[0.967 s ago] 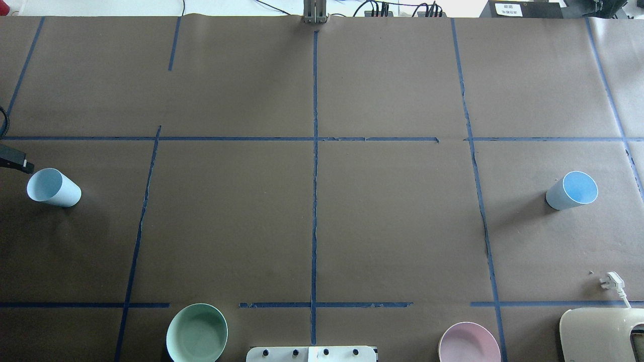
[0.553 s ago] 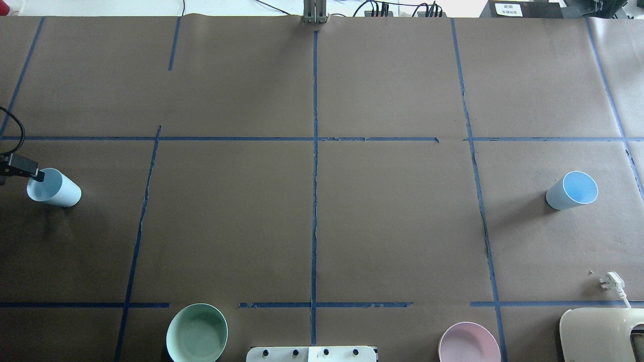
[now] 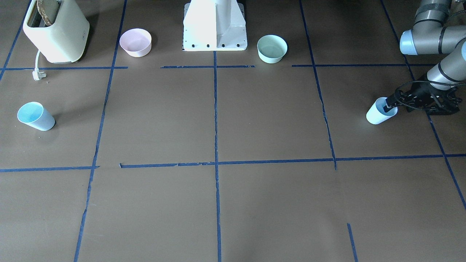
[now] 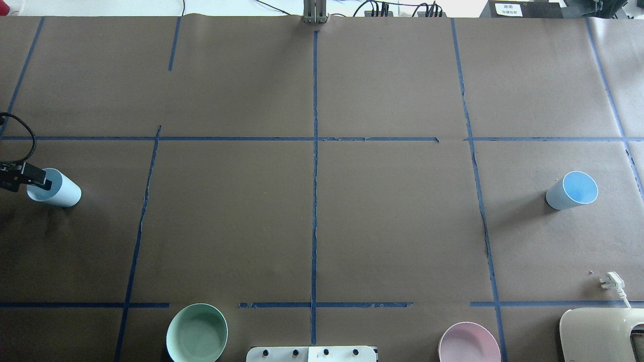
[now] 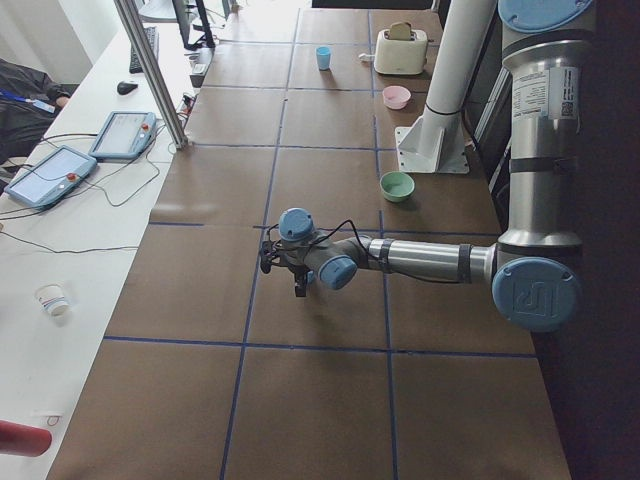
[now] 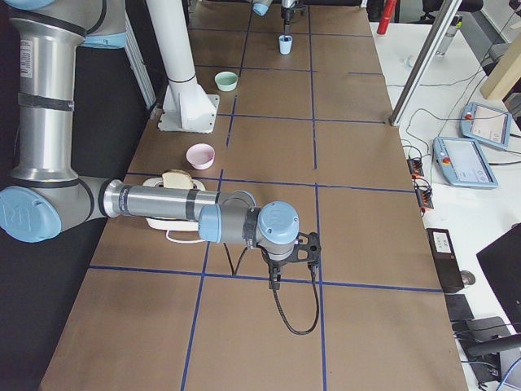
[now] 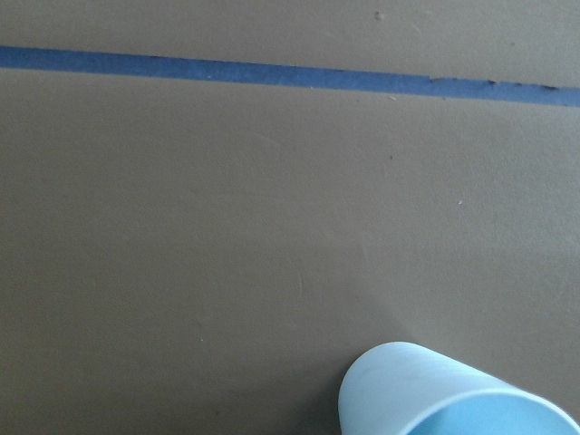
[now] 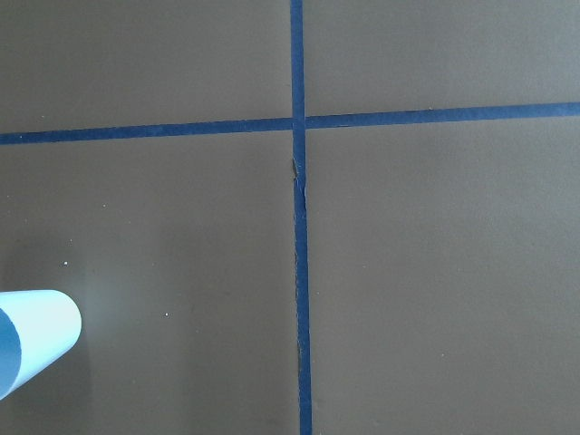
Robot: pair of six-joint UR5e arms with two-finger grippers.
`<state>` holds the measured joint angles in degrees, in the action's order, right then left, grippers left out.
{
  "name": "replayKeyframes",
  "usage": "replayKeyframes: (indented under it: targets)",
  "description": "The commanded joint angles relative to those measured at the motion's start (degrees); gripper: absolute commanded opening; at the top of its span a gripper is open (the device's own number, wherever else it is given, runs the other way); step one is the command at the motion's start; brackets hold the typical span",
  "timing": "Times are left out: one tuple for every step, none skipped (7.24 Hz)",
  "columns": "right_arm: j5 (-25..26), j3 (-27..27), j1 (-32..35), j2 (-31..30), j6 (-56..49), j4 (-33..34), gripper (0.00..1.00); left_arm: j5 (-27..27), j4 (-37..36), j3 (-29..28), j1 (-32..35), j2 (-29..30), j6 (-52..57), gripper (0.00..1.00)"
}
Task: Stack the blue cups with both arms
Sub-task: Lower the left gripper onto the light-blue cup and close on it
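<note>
Left claw [image 3: 390, 104]: one finger dips inside the left cup's [image 3: 378, 115] rim; it does not grip yet
Right claw [image 6: 275, 275]: hangs above the bench [image 4: 392, 226]; fully open
Right cup [image 4: 571, 191]: upright at the opposite end
Risk: thin, smooth, tapered plastic; an off-centre pinch could tip it

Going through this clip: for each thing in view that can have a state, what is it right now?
Left cup: upright, one finger of the left tool inside its mouth.
Left tool: at that cup's rim; open.
Right cup: upright, untouched.
Right tool: fully open.
Green bowl: upright, empty.
Pink bowl: upright, empty.
Toaster: unplugged, bread in its slot.
</note>
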<state>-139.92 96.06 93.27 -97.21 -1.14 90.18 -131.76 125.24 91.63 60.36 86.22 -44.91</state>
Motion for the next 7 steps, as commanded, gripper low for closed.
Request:
replayKeyframes:
  targets:
    - [0.0, 0.09, 0.07, 0.0, 0.0, 0.0, 1.0, -0.08, 0.0, 0.22, -0.06, 0.0, 0.09, 0.07]
    - [0.0, 0.09, 0.07, 0.0, 0.0, 0.0, 1.0, -0.34, 0.0, 0.56, -0.06, 0.0, 0.0, 0.02]
    - [0.0, 0.09, 0.07, 0.0, 0.0, 0.0, 1.0, -0.6, -0.26, 1.26, 0.02, 0.0, -0.17, 0.0]
    - [0.0, 0.09, 0.07, 0.0, 0.0, 0.0, 1.0, -1.82, -1.66, 3.79, 0.2, -0.09, -0.44, 0.0]
    - [0.0, 0.26, 0.07, 0.0, 0.0, 0.0, 1.0, -4.53, -5.85, 6.43, 0.37, 0.69, -0.44, 0.0]
    - [-0.09, 0.35, 0.33, 0.0, 0.0, 0.0, 1.0, -4.73, -13.11, 11.68, 0.55, 1.31, -0.44, 0.0]
    - [-0.17, 0.35, 0.51, 0.09, 0.0, -0.18, 1.0, -4.47, -23.88, 17.39, 0.55, 4.89, -0.53, 0.0]
